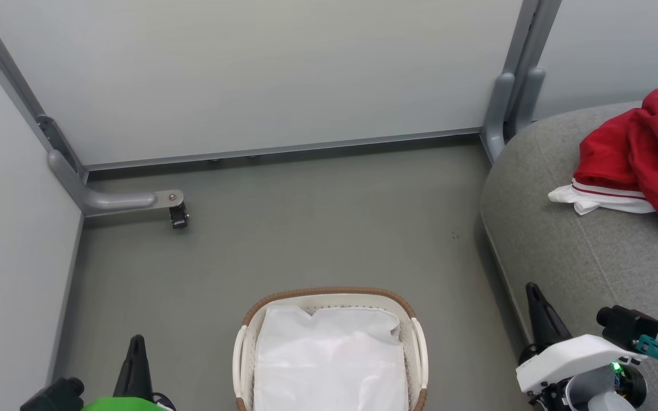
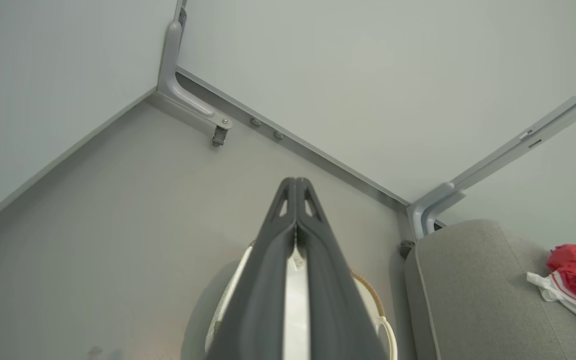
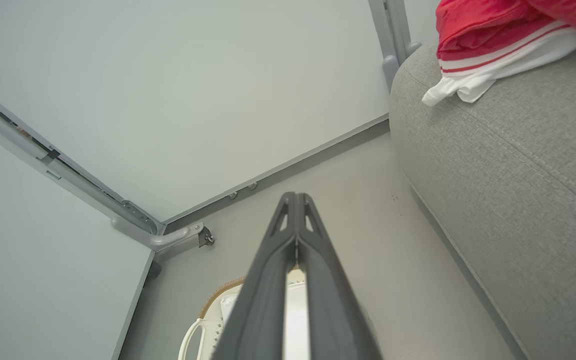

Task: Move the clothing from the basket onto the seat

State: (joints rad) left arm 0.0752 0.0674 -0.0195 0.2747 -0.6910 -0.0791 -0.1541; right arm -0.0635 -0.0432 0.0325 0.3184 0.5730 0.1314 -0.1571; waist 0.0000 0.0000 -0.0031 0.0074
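The left fingers (image 2: 268,280) are pressed flat together with nothing between them, rising over the grey floor (image 1: 306,228) just left of the basket (image 1: 329,292). The right fingers (image 3: 263,290) are likewise closed on nothing, by the rounded front edge of the seat (image 1: 592,262). The basket stands on the floor between the two with a white cloth liner (image 1: 329,359) inside it, while the clothing (image 1: 637,154), a red heap with a white, red-striped sleeve poking out beneath, lies on the seat, well apart from both pairs of fingers.
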